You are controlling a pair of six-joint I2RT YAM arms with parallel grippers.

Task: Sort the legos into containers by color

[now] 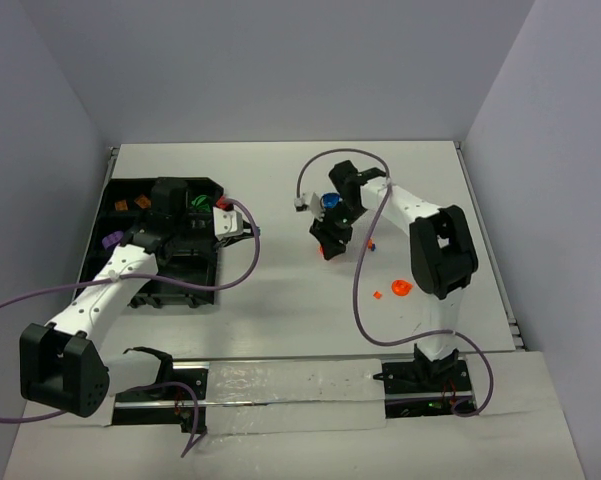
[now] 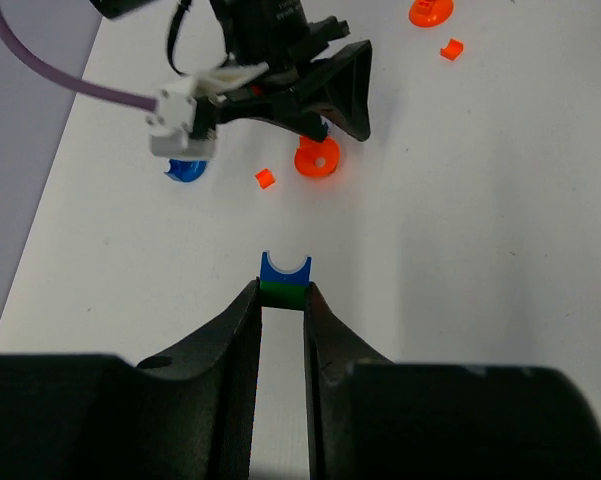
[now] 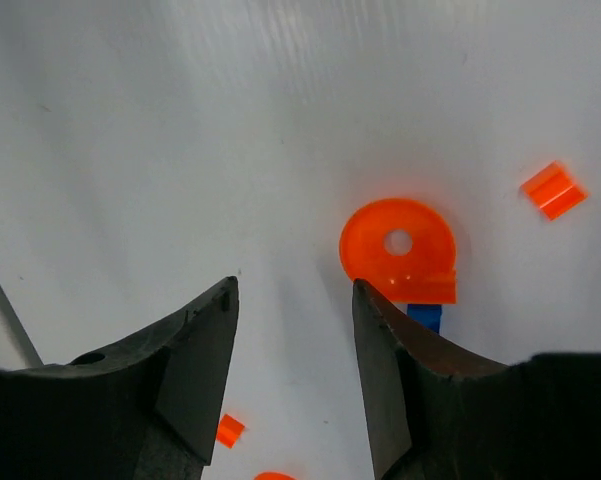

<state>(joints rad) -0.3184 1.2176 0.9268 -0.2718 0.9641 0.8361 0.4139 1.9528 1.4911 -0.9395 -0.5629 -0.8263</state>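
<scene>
The black plastic tray [image 1: 205, 186] of square compartments lies by the left edge of the table [image 1: 280, 180]. The left gripper [image 2: 283, 296], jaws narrow, pinches one glossy lego [image 2: 285, 268], a blue arch atop green. The right gripper [image 3: 292, 330] stands apart with nothing between, beside one flat orange disc [image 3: 398, 245] with a hole, near the table's middle.

Blue-green piece [image 2: 285, 270] partly hidden in left pincer [image 2: 282, 293], blue brick [image 3: 424, 317] half behind right pincer [image 3: 295, 290]

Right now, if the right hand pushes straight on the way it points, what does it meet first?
Probably bare table in the right hand's gap; the round orange piece sits just beside that line. Depth unclear.
</scene>
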